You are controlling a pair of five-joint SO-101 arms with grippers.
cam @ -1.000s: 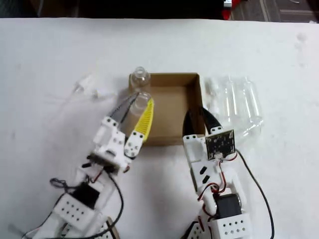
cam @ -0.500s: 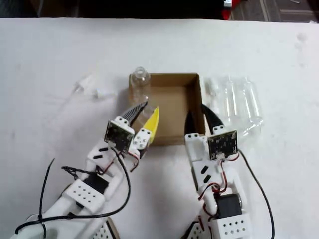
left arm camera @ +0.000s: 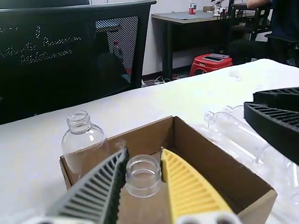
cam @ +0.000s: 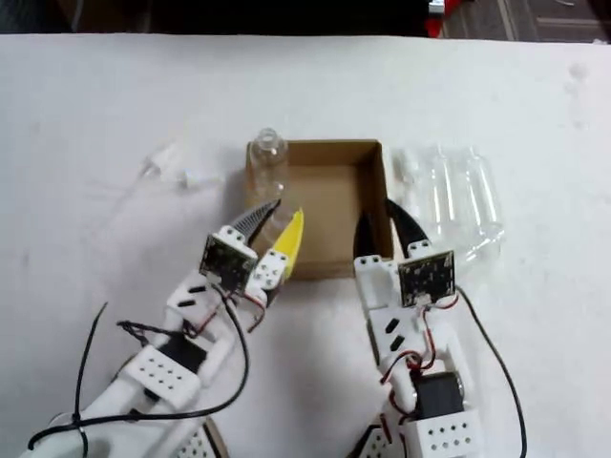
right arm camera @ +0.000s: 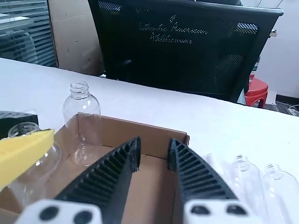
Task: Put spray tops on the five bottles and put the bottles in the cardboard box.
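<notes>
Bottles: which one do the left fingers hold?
The bottle beside the box's left wall, neck between the left fingers. A second bottle stands free at the far-left corner; the rest lie sideways right of the box.

The box (cam: pixel 329 196) interior is left free from above. The left wall is blocked by a standing bottle (cam: pixel 269 157) and the left gripper (cam: pixel 284 210) with its held bottle (left arm camera: pixel 142 175), the right by the right gripper (cam: pixel 375 212) and lying bottles (cam: pixel 458 196).

**Q:** where's everything sitting rn?

**A:** Open cardboard box (cam: pixel 329 200) mid-table. One clear capless bottle (cam: pixel 269 157) upright at its far left corner, another bottle (left arm camera: pixel 143 175) pinched in the left gripper (cam: pixel 284 212). The spare bottles (cam: pixel 458 196) lie right of the box, and the spray tops (cam: pixel 162 160) lie left.
</notes>
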